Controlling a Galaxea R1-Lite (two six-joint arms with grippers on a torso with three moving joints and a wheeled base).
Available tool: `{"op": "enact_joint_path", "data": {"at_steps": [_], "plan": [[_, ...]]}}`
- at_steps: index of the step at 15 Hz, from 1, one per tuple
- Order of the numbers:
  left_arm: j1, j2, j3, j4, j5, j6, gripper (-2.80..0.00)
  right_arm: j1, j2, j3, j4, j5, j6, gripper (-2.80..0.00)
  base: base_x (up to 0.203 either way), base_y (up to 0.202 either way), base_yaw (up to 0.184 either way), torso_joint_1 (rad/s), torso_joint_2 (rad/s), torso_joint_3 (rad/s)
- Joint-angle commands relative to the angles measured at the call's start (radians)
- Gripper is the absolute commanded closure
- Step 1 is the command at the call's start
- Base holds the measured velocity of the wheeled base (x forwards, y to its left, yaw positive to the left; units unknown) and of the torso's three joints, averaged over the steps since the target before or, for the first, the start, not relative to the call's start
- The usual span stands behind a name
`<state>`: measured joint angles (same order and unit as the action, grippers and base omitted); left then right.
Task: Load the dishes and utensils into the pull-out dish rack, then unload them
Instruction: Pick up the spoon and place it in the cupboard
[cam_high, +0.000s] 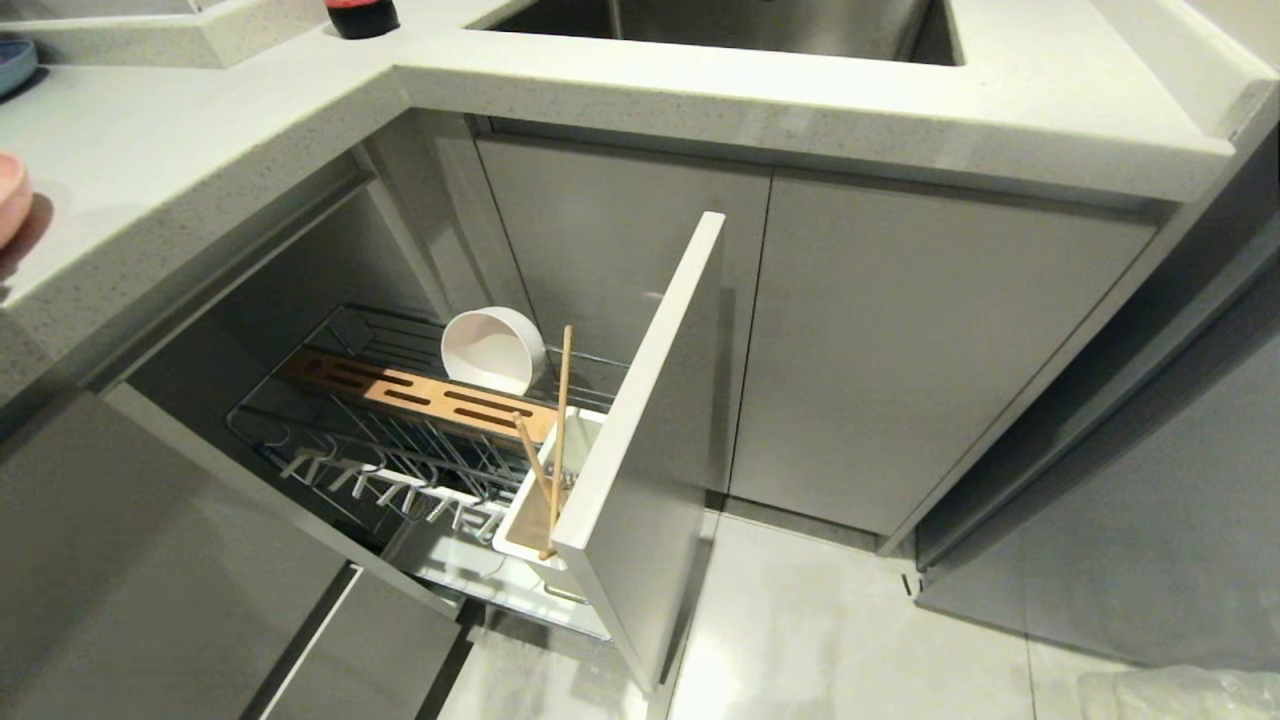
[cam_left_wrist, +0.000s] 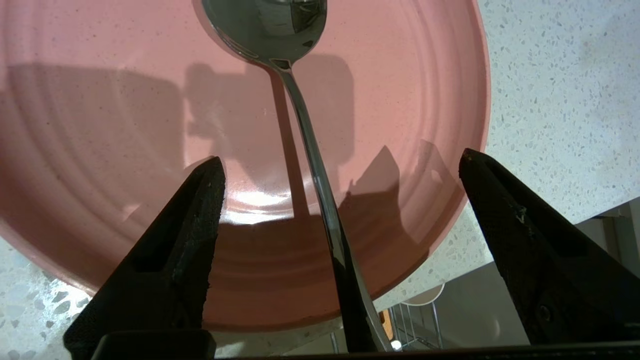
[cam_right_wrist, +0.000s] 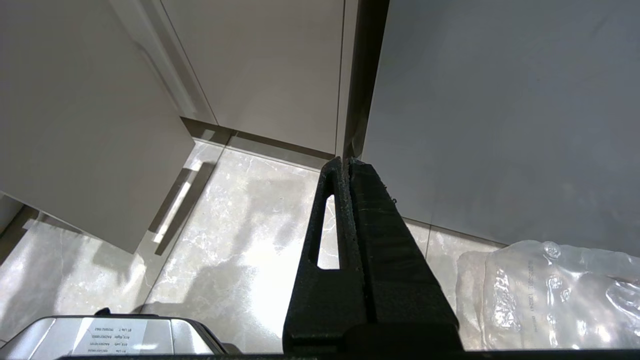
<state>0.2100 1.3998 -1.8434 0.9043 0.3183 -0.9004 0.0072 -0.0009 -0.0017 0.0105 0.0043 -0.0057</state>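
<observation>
Pale speckled stone counter (cam_high: 150, 170) wraps the corner of this kitchen, and below it the pull-out dish rack (cam_high: 400, 440) stands drawn out, one wire drawer behind its grey front panel (cam_high: 640, 480).

Biggest of the dishes is the single pink plate (cam_left_wrist: 125, 150), up on the counter near its edge. I'd judge it heavy enough, glazed and slick, and breakable; pinching the rim is the only real hold.

One white bowl (cam_high: 493, 350) sits tipped on its side in the rack, beside the wooden strip (cam_high: 420, 392). Smooth and fragile too, best taken by its lip.

Two chopsticks (cam_high: 560, 420) stand leaning in the white utensil cup (cam_high: 530, 510) just behind the front panel. They look light, stiff and easy to scatter.

One metal spoon (cam_left_wrist: 310, 150) lies in the plate, bowl inward, handle running out over the rim. It looks thin, hard and slippery; the handle is where to grip it.

Hovering over that handle, the left gripper (cam_left_wrist: 340, 170) has its jaws spread wide to either side, touching nothing. Well above the floor, the right gripper (cam_right_wrist: 345, 165) hangs with fingers pressed together, empty.
</observation>
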Motion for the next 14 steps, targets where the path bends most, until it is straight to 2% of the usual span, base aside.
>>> {"op": "enact_joint_path", "data": {"at_steps": [1,4,5,14], "plan": [[-0.005,0.011,0.002,0.008,0.001,-0.007,-2.80,0.000,-0.001,0.000,0.000,0.000,0.000,0.00,0.000,0.000,0.000,0.000,0.00,0.000],[-0.009,0.016,0.003,0.010,0.001,-0.008,-2.80,0.000,-0.001,0.000,0.000,0.000,0.000,0.00,0.000,0.000,0.000,0.000,0.00,0.000],[-0.009,0.018,0.001,0.010,0.001,-0.008,0.00,0.000,-0.001,0.000,0.000,0.000,0.000,0.00,0.000,0.000,0.000,0.000,0.00,0.000],[-0.021,0.015,-0.003,0.010,0.001,-0.008,0.00,0.000,-0.001,0.000,0.000,0.000,0.000,0.00,0.000,0.000,0.000,0.000,0.00,0.000]]}}
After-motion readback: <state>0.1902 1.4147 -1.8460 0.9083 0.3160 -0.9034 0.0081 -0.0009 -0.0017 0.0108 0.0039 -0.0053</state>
